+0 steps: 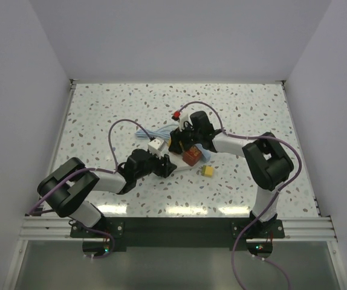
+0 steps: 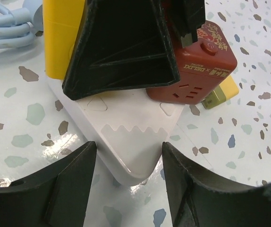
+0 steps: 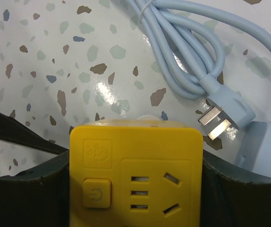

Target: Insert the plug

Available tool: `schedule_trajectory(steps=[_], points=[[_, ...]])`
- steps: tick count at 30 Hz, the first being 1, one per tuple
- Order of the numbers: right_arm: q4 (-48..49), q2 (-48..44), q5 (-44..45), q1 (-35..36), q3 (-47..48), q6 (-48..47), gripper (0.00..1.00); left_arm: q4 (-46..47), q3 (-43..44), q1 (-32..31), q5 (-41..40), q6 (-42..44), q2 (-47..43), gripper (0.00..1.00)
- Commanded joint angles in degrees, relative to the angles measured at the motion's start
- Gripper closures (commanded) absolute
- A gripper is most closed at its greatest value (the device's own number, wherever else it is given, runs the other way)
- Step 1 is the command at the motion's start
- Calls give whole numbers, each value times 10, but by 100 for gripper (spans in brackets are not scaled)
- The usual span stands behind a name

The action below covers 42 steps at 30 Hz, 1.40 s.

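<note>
Right claw [image 3: 135, 189] opening around the yellow socket adapter [image 3: 135, 175], over the white power strip [image 2: 131, 142] mid-desk [image 1: 101, 109] — red adapter [image 2: 197, 71] plugged in just beside it. Left claw [image 2: 128, 184] released, fingers either side of the strip's near end. Pale blue cable [image 3: 187, 52] coiled behind — plug prongs bare.

Red adapter [image 2: 197, 66] crowds power strip [image 2: 131, 142] — coiled cord [image 3: 192, 52] behind; right side open.

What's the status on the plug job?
Right gripper opening around yellow adapter. Left gripper open around white strip. Red adapter sits alongside; blue plug loose on table.
</note>
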Motion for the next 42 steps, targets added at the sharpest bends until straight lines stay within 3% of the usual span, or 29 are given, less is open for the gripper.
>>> schedule_trajectory(steps=[1,3,10,28,42], points=[[-28,-35,-21,8,-20,31,35,3,5,8,-37,12,6,39],[-21,-44,-17,8,-24,36,27,1,5,8,-34,13,5,41],[-8,-71,-12,2,-28,50,16,-7,6,8,-32,14,12,45],[1,-33,43,-13,-25,39,16,-16,1,8,-20,15,-2,47],[30,-42,39,-24,-25,30,14,-16,-9,8,-11,10,-8,48]])
